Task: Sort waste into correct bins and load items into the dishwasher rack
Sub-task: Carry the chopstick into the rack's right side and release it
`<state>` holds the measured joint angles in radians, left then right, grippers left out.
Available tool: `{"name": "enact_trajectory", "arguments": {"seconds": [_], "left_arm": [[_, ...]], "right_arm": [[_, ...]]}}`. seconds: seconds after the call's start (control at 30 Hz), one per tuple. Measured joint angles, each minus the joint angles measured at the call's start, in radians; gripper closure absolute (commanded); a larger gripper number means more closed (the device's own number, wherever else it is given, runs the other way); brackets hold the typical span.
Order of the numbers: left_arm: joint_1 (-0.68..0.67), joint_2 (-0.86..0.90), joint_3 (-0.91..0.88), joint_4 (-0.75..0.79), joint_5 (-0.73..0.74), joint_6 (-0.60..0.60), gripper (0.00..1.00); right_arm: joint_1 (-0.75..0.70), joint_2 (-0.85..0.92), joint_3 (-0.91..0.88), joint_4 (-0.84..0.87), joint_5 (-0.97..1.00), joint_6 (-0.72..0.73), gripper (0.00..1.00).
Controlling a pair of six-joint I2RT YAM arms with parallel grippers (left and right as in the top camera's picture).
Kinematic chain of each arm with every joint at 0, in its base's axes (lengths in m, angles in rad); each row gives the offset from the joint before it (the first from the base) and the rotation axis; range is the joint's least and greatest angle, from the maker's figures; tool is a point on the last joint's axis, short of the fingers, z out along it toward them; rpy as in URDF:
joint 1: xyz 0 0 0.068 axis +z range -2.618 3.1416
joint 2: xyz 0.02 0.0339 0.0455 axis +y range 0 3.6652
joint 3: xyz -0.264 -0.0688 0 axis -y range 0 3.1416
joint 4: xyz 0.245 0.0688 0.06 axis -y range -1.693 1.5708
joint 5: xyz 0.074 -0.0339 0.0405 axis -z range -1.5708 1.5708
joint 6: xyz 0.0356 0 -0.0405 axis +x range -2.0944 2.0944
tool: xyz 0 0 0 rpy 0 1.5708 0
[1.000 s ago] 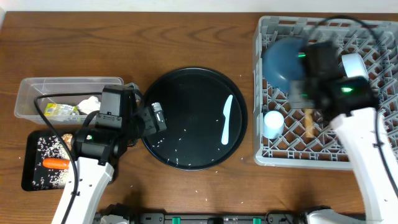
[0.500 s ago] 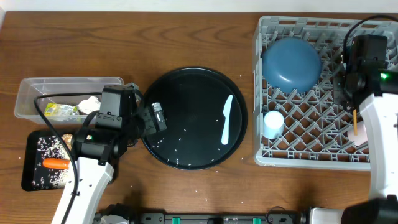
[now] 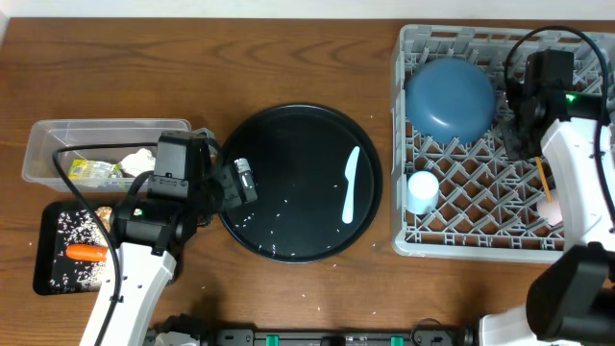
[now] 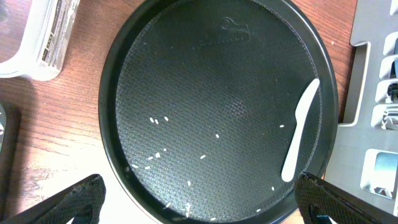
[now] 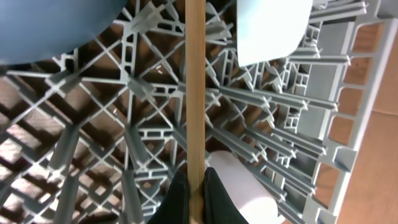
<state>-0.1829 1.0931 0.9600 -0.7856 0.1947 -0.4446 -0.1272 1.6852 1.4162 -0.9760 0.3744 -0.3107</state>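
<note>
Chopstick pokes straight out from between the tips of the right pincer, which is shut tight on its near end. Its far end is cut off at the picture's edge. It is thin, straight, pale wood. Under it lies the grey plastic rack, all criss-cross bars. A smooth blue bowl sits past the pincer, partly cut off.

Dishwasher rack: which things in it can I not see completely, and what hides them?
Chopstick: right wrist view, far end cut off by the top edge; overhead, mostly under the right arm.
Dark blue bowl: right wrist view, cut by the edge.
Pink cup: overhead, partly under the arm.
</note>
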Motion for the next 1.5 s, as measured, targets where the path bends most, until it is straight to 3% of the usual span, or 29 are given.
{"name": "enact_trajectory", "arguments": {"seconds": [0.6,0.63,0.67,0.7,0.8,1.17,1.33,1.5], "left_arm": [[0.0,0.0,0.0,0.0,0.0,0.0,0.02],[0.0,0.0,0.0,0.0,0.0,0.0,0.02],[0.0,0.0,0.0,0.0,0.0,0.0,0.02],[0.0,0.0,0.0,0.0,0.0,0.0,0.02],[0.0,0.0,0.0,0.0,0.0,0.0,0.02],[0.0,0.0,0.0,0.0,0.0,0.0,0.02],[0.0,0.0,0.0,0.0,0.0,0.0,0.02],[0.0,0.0,0.0,0.0,0.0,0.0,0.02]], "right_arm": [[-0.027,0.082,-0.002,0.114,-0.029,0.062,0.98],[-0.027,0.083,-0.002,0.118,-0.031,0.063,0.89],[-0.027,0.083,-0.003,0.123,-0.034,0.068,0.73],[-0.027,0.083,-0.003,0.128,-0.035,0.072,0.5],[-0.027,0.083,-0.003,0.135,-0.04,0.069,0.44],[-0.024,0.082,-0.003,0.134,-0.042,0.137,0.44],[0.001,0.049,-0.003,0.125,-0.043,0.248,0.59],[0.081,-0.058,-0.001,0.124,-0.112,0.36,0.66]]}}
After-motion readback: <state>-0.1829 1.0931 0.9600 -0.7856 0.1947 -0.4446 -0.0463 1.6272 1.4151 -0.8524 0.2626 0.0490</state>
